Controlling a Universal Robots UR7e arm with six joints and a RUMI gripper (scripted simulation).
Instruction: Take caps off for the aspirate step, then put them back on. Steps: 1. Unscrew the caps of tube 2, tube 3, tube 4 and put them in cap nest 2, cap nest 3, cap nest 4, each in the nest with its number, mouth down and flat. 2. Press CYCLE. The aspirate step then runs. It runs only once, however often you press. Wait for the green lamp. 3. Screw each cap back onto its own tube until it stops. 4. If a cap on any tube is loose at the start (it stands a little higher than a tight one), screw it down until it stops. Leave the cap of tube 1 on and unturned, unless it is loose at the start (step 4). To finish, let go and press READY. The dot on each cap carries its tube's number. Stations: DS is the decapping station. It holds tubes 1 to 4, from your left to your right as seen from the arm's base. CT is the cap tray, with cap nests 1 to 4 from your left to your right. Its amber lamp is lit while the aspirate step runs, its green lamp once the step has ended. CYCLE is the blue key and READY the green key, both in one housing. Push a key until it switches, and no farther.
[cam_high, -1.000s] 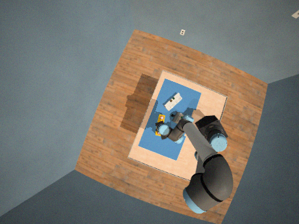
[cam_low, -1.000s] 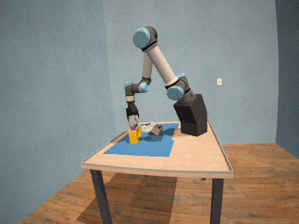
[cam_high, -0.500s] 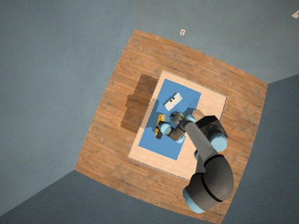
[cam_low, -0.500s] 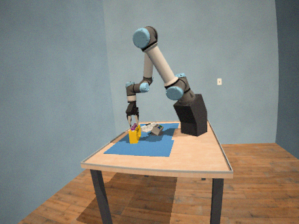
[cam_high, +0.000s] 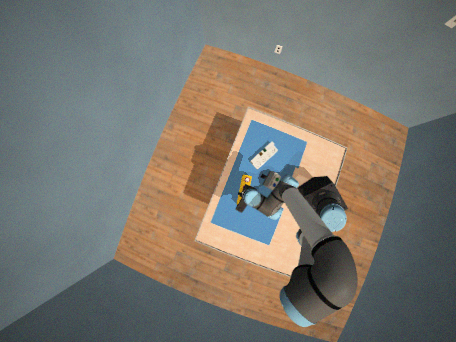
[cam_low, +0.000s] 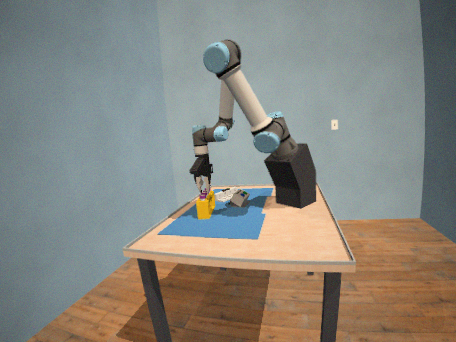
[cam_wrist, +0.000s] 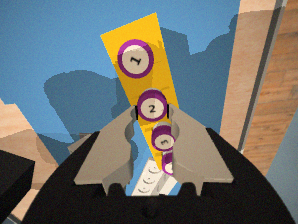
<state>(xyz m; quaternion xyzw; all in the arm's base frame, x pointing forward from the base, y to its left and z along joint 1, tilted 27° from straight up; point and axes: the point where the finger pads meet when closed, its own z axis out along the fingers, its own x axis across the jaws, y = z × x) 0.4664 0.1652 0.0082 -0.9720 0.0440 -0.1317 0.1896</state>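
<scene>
Clearly closed down to a narrow gap, with the claw (cam_high: 243, 201) (cam_low: 204, 193) (cam_wrist: 152, 105) pointing downward and gripping the cap marked 2 (cam_wrist: 152, 106) between its fingertips; to be found, that cap, over the yellow decapping station (cam_high: 245, 182) (cam_low: 204, 209) (cam_wrist: 162, 70), in line with the others; impossible to tell whether turned or loosened. Beyond the fingertips in the wrist view, clear of both fingers, see the cap marked 1 (cam_high: 247, 179) (cam_wrist: 135, 58); nearer the claw's body, look between the fingers for the cap marked 3 (cam_wrist: 163, 140), then for a fourth cap (cam_wrist: 169, 165), partly hidden by one finger. Apart from the station on the worktop (cam_high: 320, 152) (cam_low: 240, 253) (cam_wrist: 250, 50), note the white cap tray (cam_high: 263, 155) (cam_low: 226, 195) (cam_wrist: 146, 182) and the grey key housing (cam_high: 271, 180) (cam_low: 239, 199).

- Gripper (cam_high: 241, 206) (cam_low: 203, 192) (cam_wrist: 152, 105) stands turned to a different angle than a second ago.
- Wrist (cam_high: 252, 198) (cam_low: 200, 137) sits slightly nearer the arm's base (cam_high: 325, 192) (cam_low: 295, 182) in the top view.
</scene>
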